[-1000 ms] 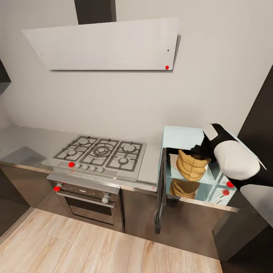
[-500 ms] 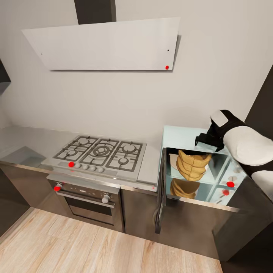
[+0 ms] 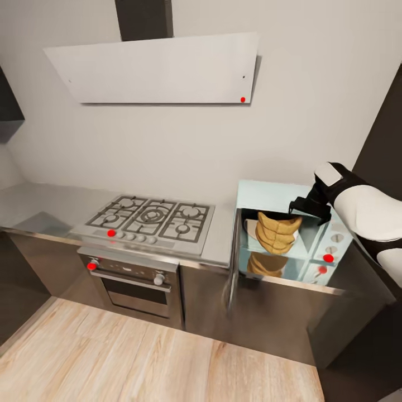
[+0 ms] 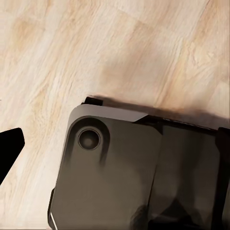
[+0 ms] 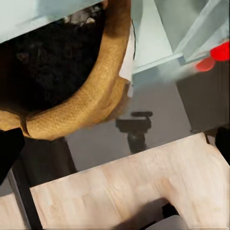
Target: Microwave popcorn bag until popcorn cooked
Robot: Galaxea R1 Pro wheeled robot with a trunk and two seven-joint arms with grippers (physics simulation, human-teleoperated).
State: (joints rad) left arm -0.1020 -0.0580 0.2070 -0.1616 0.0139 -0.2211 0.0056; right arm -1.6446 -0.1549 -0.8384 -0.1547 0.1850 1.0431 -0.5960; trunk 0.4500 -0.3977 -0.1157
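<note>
A tan-brown cloth sack with a thick rolled rim [image 5: 91,103] was seen close up, its dark inside holding a few pale kernels [image 5: 81,17]. Pale blue-white oven walls [image 5: 153,38] were seen beside it, with two blurred red lights [image 5: 215,55]. Light wooden plank flooring [image 5: 129,187] was seen beyond. Dark fingers [image 5: 9,148] were cut off at the edges.

The popcorn bag [image 3: 276,233] looks like coarse, wrinkled tan cloth. The microwave [image 3: 262,196] is smooth, glossy pale blue. The countertop [image 3: 50,200] is polished grey; the floor [image 3: 139,357] is matt wood.
</note>
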